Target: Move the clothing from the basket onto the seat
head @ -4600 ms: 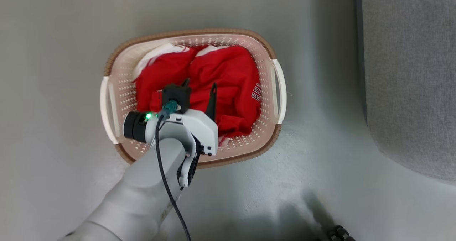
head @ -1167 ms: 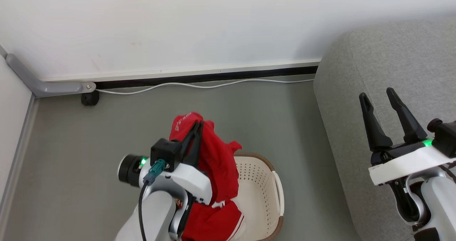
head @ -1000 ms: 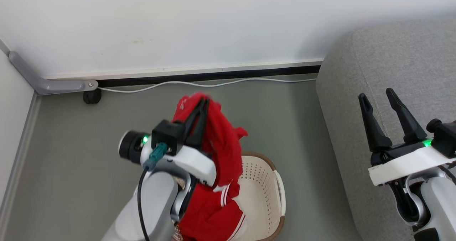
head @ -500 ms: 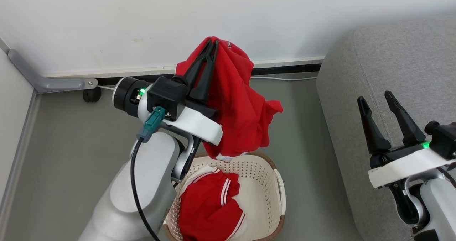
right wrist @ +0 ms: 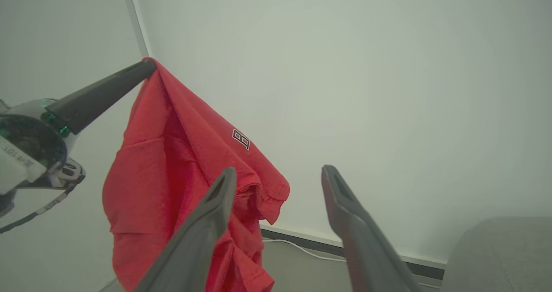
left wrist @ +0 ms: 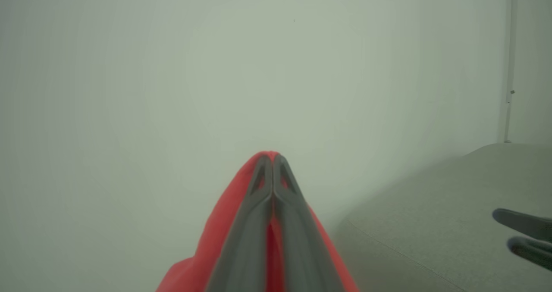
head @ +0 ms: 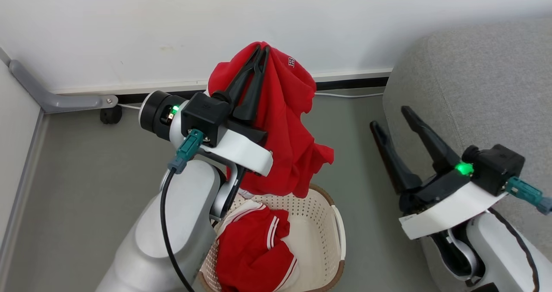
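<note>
Above basket (head: 321, 210), red shirt (head: 289, 124) is held pinched by left gripper (head: 261, 50); right gripper (head: 389, 116), spread wide, is interposed at 3 o'clock before seat (head: 474, 76).

The head view looks forward and down from above, over the basket (head: 317, 227) at its lower edge to the floor (head: 77, 175), the wall (head: 129, 20) and the seat (head: 474, 76) at right. The left wrist view sights along the left end effector (left wrist: 271, 157), close on the red garment (left wrist: 202, 257), squarely at the wall. The right wrist view, past the right end effector (right wrist: 279, 168), faces toward the robot's left at that garment; all three share garment, wall and seat corner
</note>
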Controlling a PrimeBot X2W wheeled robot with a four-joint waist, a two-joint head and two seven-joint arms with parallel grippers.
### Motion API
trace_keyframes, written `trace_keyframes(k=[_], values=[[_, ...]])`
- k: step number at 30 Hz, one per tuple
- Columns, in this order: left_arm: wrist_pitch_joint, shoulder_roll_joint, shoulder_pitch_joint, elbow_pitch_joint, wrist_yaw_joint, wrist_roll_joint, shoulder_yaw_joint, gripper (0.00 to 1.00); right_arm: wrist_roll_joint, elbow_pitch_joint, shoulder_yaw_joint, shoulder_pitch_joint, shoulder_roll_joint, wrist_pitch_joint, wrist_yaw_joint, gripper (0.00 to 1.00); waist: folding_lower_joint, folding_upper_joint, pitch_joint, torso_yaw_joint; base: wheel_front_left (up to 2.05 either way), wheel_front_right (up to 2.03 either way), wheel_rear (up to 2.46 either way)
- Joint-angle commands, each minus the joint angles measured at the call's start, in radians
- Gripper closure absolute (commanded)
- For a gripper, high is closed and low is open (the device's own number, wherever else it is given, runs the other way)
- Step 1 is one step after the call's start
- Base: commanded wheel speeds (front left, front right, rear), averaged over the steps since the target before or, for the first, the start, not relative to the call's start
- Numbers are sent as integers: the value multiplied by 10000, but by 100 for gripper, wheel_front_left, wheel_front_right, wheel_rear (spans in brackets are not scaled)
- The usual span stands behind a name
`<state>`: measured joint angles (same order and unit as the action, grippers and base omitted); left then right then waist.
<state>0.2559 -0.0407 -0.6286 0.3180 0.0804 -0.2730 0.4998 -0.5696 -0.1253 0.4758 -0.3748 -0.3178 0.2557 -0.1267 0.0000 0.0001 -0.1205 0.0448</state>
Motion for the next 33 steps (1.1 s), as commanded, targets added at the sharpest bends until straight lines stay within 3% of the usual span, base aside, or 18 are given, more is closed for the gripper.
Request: trace_keyframes(k=[1, 13, 23, 33], values=[[59, -126, -422, -304, 65, 20, -282, 100, -176, 460, 463, -279, -151, 61, -40, 0, 0, -1, 4, -19, 0, 0, 0], [59, -108, -342, -324, 79, -80, -35, 100, -634, 1112, 2694, -1140, -270, 61, -40, 0, 0, -1, 42, -111, 0, 0, 0], [59, -97, -429, -473, 177, -407, 626, 100, -117, -485, 3687, -1713, 465, 61, -40, 0, 0, -1, 78, -367, 0, 0, 0], [59, -96, -547, -571, 356, -779, 1199, 100, -11, -2299, 3786, -2165, 1417, 61, -40, 0, 0, -1, 119, -694, 0, 0, 0]])
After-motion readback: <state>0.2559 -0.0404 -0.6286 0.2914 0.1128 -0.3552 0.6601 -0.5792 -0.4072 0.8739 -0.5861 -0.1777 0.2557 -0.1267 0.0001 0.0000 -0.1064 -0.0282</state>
